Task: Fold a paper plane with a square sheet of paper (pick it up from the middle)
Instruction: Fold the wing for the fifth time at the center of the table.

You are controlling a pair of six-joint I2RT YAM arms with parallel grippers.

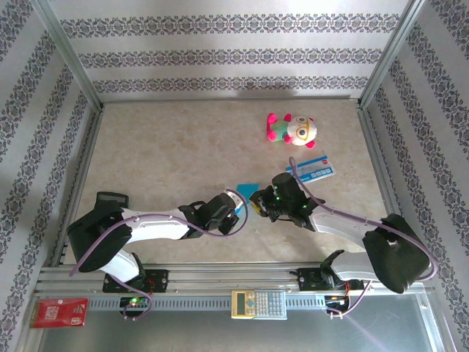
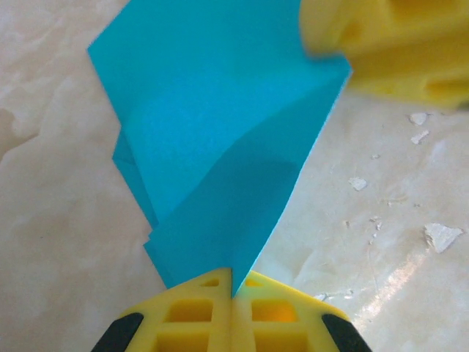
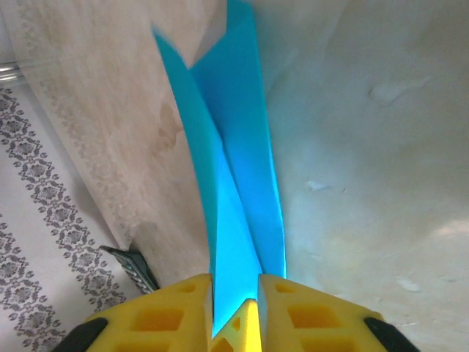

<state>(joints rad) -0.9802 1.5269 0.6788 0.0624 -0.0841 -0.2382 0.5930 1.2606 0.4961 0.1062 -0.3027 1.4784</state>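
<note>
Mid-counter, the folded teal sheet of paper is clamped in the left gripper — fingers tight together on its edge. The right gripper stands slightly apart, paper running between its fingers; the printed card at 2 o'clock is unreadable.

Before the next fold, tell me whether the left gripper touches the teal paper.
Touching. In the left wrist view, the left gripper clamps a corner of the teal paper.

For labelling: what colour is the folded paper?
The paper is plain teal-blue; clearest in left wrist view.
</note>
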